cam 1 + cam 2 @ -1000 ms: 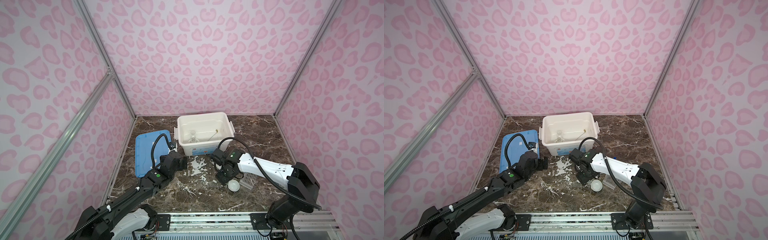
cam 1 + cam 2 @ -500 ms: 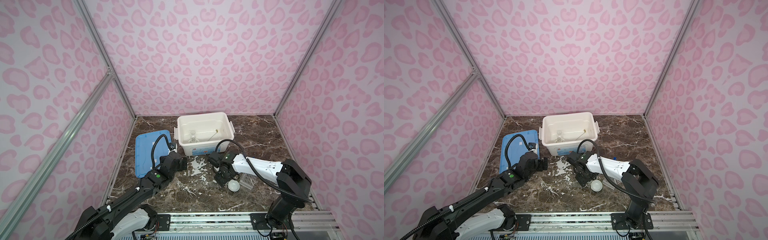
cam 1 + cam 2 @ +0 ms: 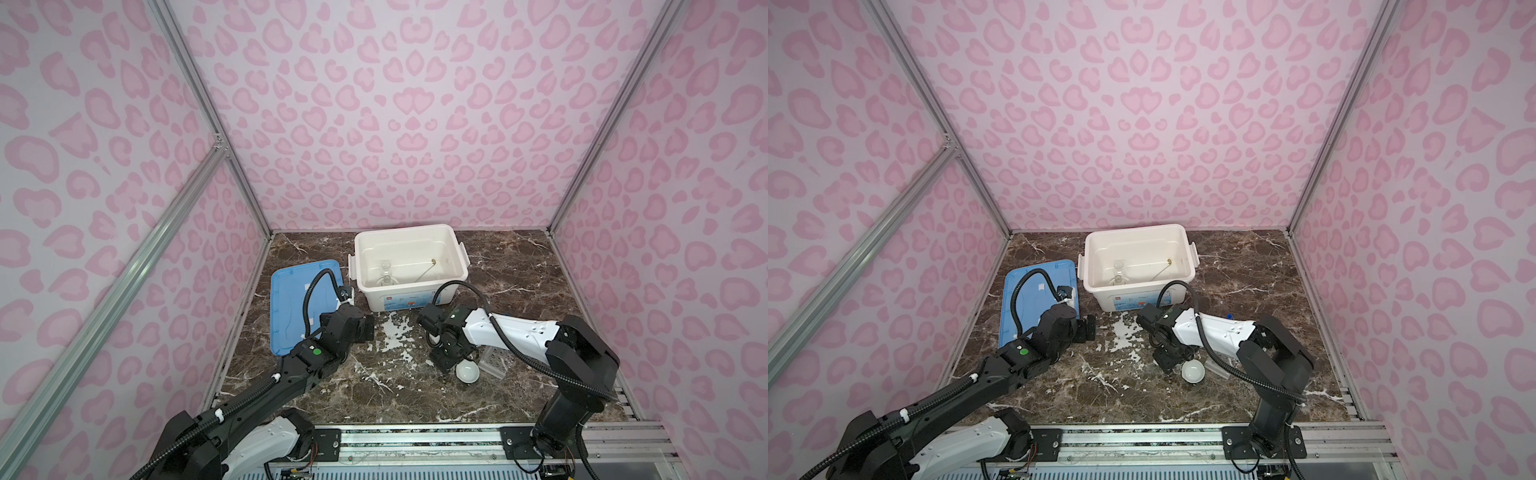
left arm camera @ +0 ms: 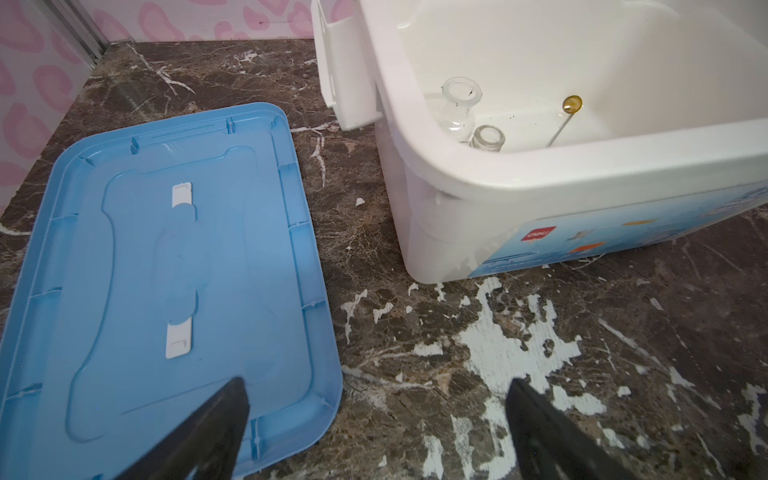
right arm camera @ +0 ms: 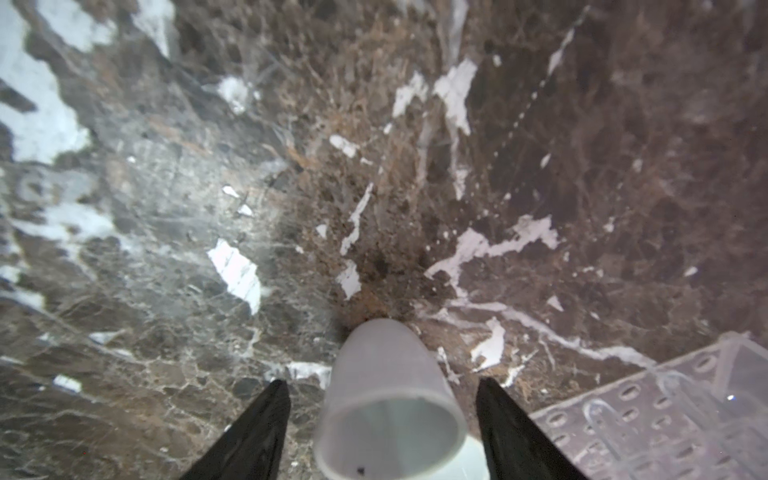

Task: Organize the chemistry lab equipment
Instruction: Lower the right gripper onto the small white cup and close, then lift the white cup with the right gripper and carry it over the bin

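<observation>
A small white ceramic dish (image 3: 467, 372) (image 3: 1192, 371) sits on the marble table right of centre. My right gripper (image 3: 445, 360) (image 5: 381, 382) is open and straddles a whitish cup beside it. The cup has its mouth toward the wrist camera, with a gap to each finger. A clear perforated tube rack (image 3: 494, 362) (image 5: 665, 415) lies just beside them. Two clear glass flasks (image 4: 459, 104) (image 3: 386, 275) stand inside the white box. My left gripper (image 3: 368, 328) (image 4: 376, 380) is wide open and empty over bare table.
The white storage box (image 3: 455, 253) (image 4: 540, 174) stands at the back centre and also holds a thin rod with a yellow tip (image 4: 572, 104). A flat blue lid (image 3: 299, 303) (image 4: 166, 270) lies left of it, by the left wall. Pink walls close three sides.
My right arm's elbow has swung a little to the left while its gripper stays at the whitish cup. The left arm has not moved.
</observation>
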You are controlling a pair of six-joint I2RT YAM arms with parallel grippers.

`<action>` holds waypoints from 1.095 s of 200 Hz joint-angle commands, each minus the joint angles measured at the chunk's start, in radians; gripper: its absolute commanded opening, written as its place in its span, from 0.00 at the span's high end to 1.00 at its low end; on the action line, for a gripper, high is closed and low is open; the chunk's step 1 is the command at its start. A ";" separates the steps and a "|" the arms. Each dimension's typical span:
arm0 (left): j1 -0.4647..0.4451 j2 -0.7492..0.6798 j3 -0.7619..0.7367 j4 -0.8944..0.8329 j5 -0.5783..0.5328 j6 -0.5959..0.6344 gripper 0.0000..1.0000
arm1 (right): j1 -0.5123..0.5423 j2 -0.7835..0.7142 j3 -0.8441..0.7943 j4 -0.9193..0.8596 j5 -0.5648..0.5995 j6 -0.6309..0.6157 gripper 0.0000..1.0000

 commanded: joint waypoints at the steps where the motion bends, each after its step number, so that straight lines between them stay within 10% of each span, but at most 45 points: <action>1: 0.000 0.000 -0.005 0.010 -0.015 -0.008 0.03 | -0.007 0.008 -0.010 0.021 -0.021 -0.005 0.28; 219: 0.000 0.011 -0.002 0.009 -0.009 -0.020 0.03 | -0.034 -0.027 -0.035 0.038 -0.054 0.001 0.56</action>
